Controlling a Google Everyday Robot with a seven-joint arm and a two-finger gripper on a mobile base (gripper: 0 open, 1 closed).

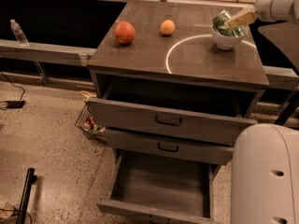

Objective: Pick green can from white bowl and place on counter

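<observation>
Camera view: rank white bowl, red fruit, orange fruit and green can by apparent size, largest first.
1. white bowl
2. red fruit
3. orange fruit
Not ranked: green can, partly hidden by the bowl and by the gripper over it.

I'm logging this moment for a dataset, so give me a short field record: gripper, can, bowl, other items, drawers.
gripper_position: gripper at the far right of the counter, over the white bowl, beside the green can
can_state: tilted in the bowl, sticking up above its rim
bowl_place: on the counter, on the white curved line
other_items: red fruit and orange fruit, far left, apart
drawers: top drawer partly out; bottom drawer pulled far out
</observation>
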